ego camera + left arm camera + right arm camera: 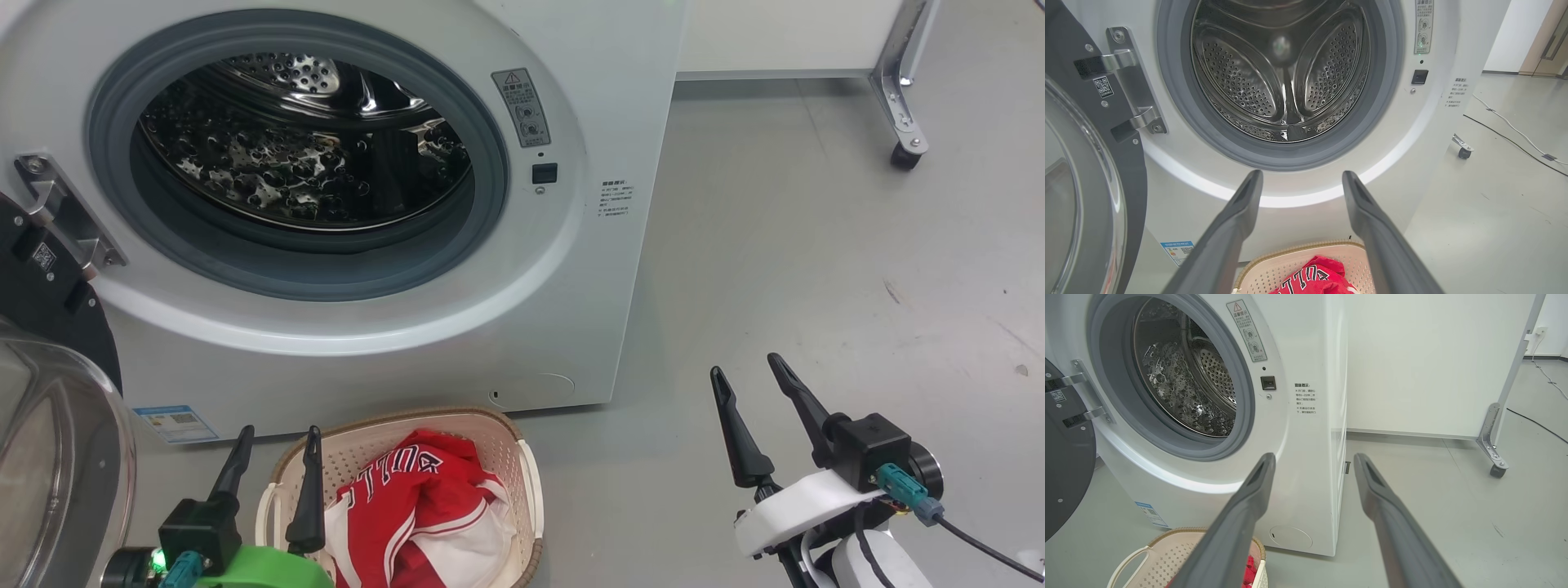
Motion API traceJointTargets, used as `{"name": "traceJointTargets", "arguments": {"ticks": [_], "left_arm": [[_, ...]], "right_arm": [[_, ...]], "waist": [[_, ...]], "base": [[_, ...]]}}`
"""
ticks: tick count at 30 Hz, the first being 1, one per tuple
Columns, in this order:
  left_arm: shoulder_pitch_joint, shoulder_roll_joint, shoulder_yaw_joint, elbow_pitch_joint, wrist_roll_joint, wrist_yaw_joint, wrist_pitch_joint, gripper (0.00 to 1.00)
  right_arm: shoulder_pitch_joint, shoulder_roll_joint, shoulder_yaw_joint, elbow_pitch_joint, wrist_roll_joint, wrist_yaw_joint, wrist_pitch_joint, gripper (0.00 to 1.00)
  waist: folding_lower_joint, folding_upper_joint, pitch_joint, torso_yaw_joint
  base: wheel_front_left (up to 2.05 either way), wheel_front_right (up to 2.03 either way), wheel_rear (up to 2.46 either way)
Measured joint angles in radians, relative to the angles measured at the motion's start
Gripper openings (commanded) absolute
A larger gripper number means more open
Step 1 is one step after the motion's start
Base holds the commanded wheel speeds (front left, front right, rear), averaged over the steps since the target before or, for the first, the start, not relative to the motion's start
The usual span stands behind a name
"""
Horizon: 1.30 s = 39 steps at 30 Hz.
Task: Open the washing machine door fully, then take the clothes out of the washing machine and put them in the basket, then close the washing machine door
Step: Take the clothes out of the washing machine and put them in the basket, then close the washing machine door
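Washing machine door: swung wide at far left, glass bowl facing outward. Washing machine: drum bare (no cloth seen inside). Clothes: red heap in basket, just before the machine. Left gripper, right gripper: both spread, empty. Step judged: closing. Advised: left fingers behind the black ring, steady sweep clear of basket, firm press home to latch.

Red clothes in the basket just before the washing machine
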Motion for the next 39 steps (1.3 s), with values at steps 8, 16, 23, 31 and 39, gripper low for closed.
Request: {"name": "traceJointTargets", "arguments": {"ticks": [8, 16, 23, 31, 39], "left_arm": [[0.029, 0.000, -0.006, -0.043, -0.008, 0.013, 0.016, 1.00], [0.042, 0.000, -0.015, -0.083, -0.008, 0.017, 0.033, 1.00], [0.051, 0.000, -0.016, -0.107, -0.008, 0.025, 0.043, 1.00], [0.060, 0.000, -0.020, -0.131, -0.007, 0.027, 0.053, 1.00], [0.068, 0.001, -0.021, -0.152, 0.002, 0.034, 0.069, 1.00]], "right_arm": [[0.002, 0.000, -0.001, -0.006, 0.000, 0.000, 0.000, 1.00], [0.004, 0.000, -0.004, -0.009, -0.002, 0.000, 0.000, 1.00], [0.006, 0.001, -0.006, -0.010, -0.002, 0.001, 0.000, 1.00], [0.016, 0.001, -0.007, -0.010, -0.003, 0.001, 0.000, 1.00], [0.016, 0.001, -0.008, -0.010, -0.003, 0.001, 0.000, 1.00]], "waist": [[0.0000, 0.0000, 0.002, 0.003], [0.0000, 0.0000, 0.005, 0.003], [0.0000, 0.0000, 0.006, 0.002], [0.0000, 0.0000, 0.004, 0.003], [0.0000, 0.0000, 0.003, 0.004]], "base": [[0.00, 0.00, 0.00], [0.00, 0.00, 0.00], [0.00, 0.00, 0.00], [-0.07, 0.07, 0.00], [-0.40, 0.40, 0.00]]}}
